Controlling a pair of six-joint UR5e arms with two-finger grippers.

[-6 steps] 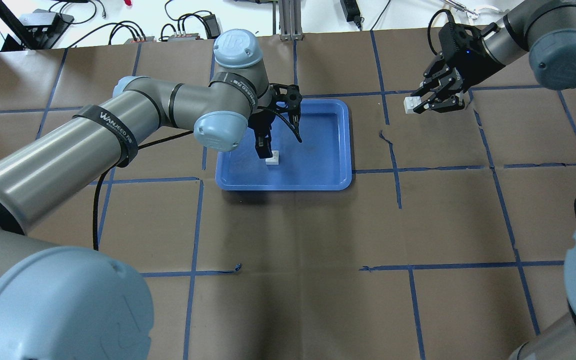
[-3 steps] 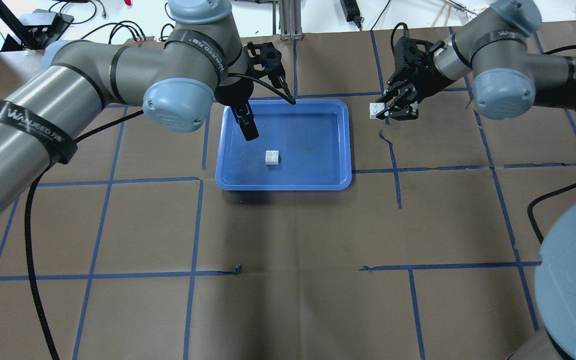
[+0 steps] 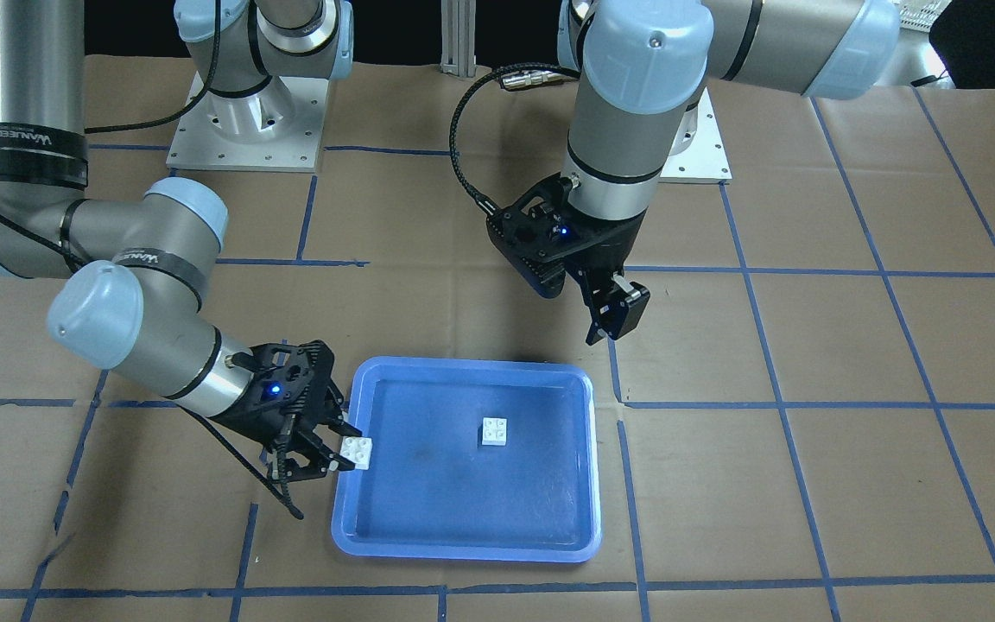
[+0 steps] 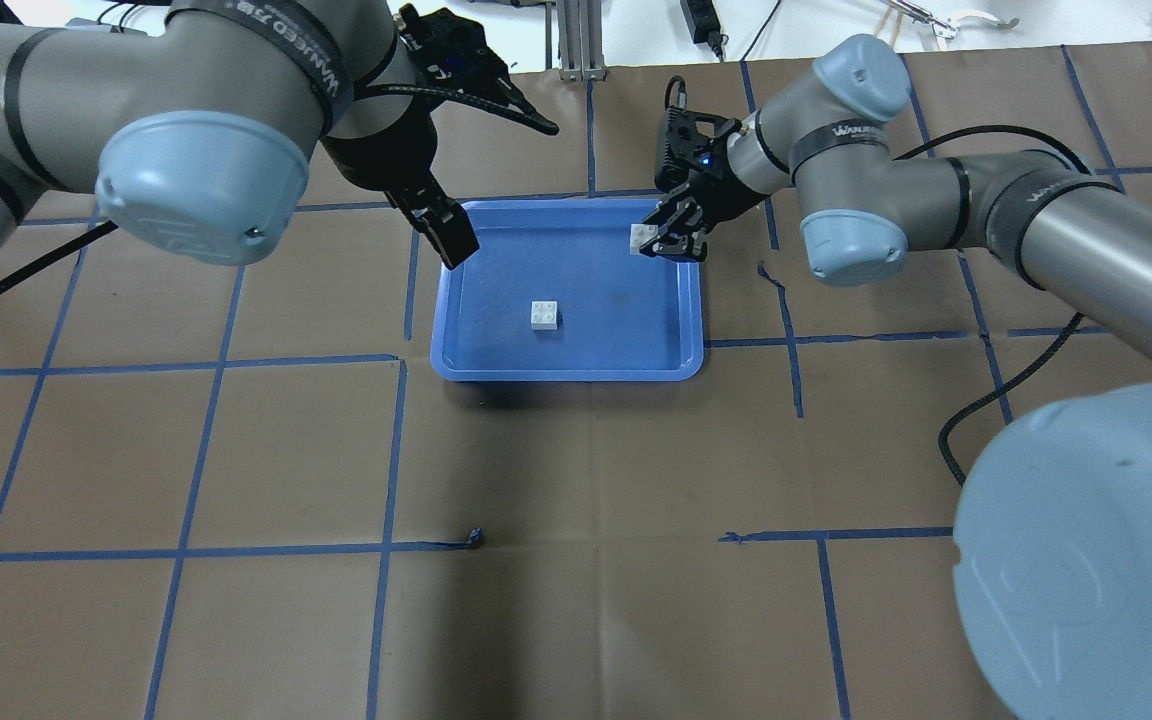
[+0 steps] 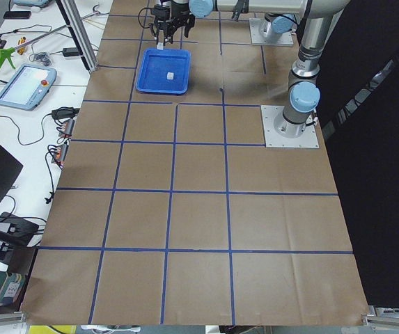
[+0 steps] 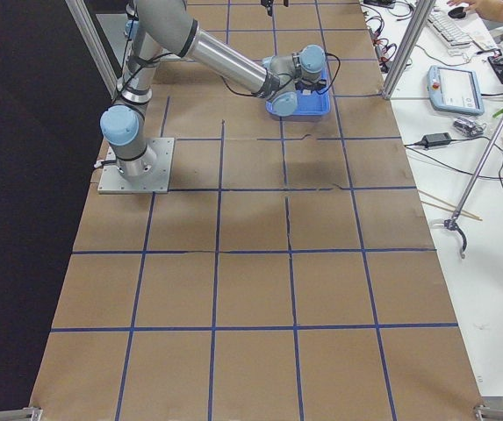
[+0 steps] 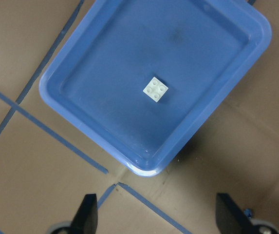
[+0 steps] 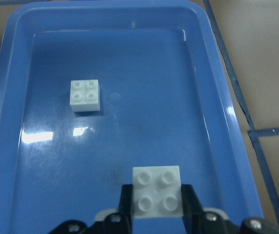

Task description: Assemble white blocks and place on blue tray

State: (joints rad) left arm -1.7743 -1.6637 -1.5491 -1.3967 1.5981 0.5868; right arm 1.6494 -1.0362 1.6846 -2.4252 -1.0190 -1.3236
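Now R gripper (image 3: 329, 451) grips one white block (image 3: 357, 453) over blue tray (image 3: 463, 550) edge
2nd block (image 3: 495, 430) sits mid-tray; L gripper (image 7: 153, 220) fingers spread, empty, raised beside tray

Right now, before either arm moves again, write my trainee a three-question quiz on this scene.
1. True or false: the left gripper is clamped on a brick.
2. Where does the loose white block sit?
A) on the brown paper beside the tray
B) inside the blue tray, studs up
C) stacked on the other brick
3. Short answer: what is the right gripper shut on, and where?

Key
1. False: its fingers are spread and empty, raised beside the tray.
2. B
3. The second white block, held studs up at the tray's edge, apart from the loose one.
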